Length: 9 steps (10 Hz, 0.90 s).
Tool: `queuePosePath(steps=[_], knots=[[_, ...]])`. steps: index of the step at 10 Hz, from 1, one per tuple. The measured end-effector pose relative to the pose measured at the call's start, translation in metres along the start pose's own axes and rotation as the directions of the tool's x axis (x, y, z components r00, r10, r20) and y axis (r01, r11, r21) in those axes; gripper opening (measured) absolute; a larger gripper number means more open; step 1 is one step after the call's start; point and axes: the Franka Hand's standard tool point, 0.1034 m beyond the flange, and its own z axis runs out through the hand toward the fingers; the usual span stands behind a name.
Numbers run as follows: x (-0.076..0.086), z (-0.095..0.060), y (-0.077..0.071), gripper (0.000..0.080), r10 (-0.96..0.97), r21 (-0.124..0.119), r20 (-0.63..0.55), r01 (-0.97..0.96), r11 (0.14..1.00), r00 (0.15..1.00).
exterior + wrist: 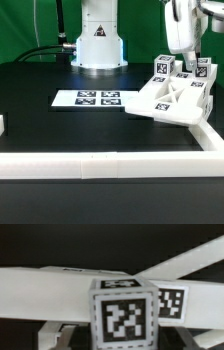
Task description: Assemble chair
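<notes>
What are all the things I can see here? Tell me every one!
white blocky plastic chair parts: one joined cluster, white with black-and-white tags, on the exterior view's right of the table.
tagged post: one, white, close up in the wrist view, on the chair parts.
marker board: one, white with four tags, flat at the table's middle.
long low border rail: one, white, along the table's near and right edges.
small white piece: one, at the exterior view's left edge; cannot tell what.
black table: one.
robot base: one, white, behind.
claw: one, white, above the chair parts, about half closed.
</notes>
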Motion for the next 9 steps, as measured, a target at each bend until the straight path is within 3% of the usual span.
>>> queuePosePath(steps=[9], knots=[[-0.0015,0.0007,0.0005,0.0282,0.021,-0.009,0.033,-0.021,1.0,0.999]])
